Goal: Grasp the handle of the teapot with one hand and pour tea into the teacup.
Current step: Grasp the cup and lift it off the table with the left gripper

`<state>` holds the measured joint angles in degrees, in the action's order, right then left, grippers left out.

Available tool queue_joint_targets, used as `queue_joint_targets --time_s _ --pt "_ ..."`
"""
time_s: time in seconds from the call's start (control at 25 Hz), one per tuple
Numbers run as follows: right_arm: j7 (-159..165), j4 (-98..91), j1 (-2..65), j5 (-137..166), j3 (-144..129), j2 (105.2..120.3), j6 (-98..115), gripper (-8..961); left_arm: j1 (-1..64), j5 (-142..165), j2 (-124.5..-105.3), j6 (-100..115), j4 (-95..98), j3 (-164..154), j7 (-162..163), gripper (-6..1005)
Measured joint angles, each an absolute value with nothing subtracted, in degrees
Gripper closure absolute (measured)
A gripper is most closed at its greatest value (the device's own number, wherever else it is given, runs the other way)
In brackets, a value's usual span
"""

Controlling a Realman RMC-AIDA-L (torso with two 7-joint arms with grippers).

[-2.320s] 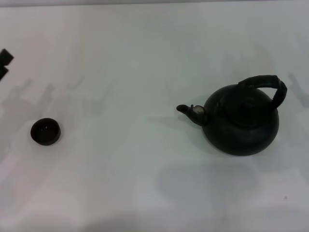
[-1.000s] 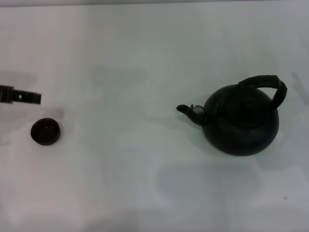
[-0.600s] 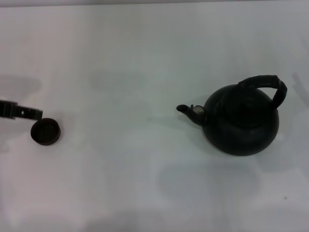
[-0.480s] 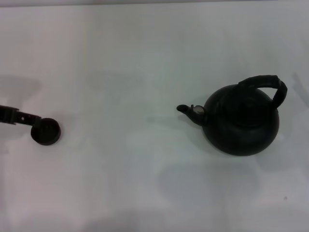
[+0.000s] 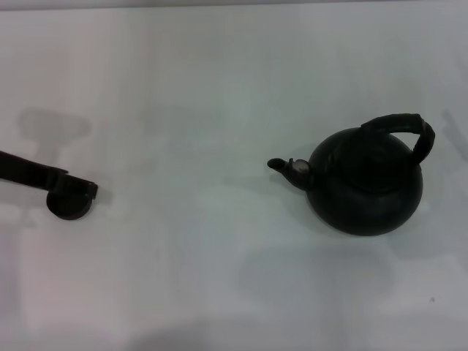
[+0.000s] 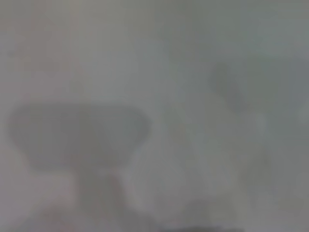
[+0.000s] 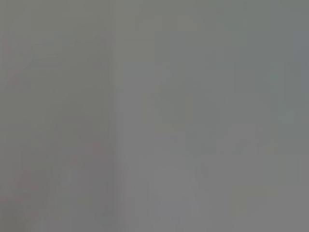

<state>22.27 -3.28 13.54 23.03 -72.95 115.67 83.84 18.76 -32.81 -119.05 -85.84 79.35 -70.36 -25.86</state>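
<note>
The large matte black teapot (image 5: 365, 186) stands on the white table at the right, its spout (image 5: 281, 166) pointing left. Its thick black arched handle (image 5: 401, 126) is up, and nothing touches it. The tiny dark teacup (image 5: 67, 208) sits at the far left. My left gripper (image 5: 79, 186) reaches in from the left edge as a thin dark bar, and its tip lies over the cup's far rim. I cannot tell whether it touches the cup. No tea is visible. The right gripper is out of view.
The white table (image 5: 219, 256) lies bare between cup and teapot. Both wrist views show only blurred grey surface; the left wrist view has a soft shadow (image 6: 77, 135).
My left gripper has moved from the far left edge down and to the right, onto the teacup's far rim. The teapot and cup stay in place.
</note>
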Motion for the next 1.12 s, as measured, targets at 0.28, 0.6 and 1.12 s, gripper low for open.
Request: queue_joint_targets --time_s 0.28,0.6,1.12 --pt "22.24 -3.59 13.47 23.00 -72.85 115.61 83.84 76 21.15 -32.52 -118.97 -85.72 75.70 -70.87 -25.39 121" --pt "22.23 -3.58 13.44 22.38 -72.16 115.58 83.85 77 22.75 -32.10 -118.88 -87.41 73.88 -71.19 -25.20 122" --pt "22.14 -3.42 13.44 22.31 -71.35 115.49 83.19 77 25.43 -29.00 -118.80 -88.55 70.67 -72.78 -24.01 126"
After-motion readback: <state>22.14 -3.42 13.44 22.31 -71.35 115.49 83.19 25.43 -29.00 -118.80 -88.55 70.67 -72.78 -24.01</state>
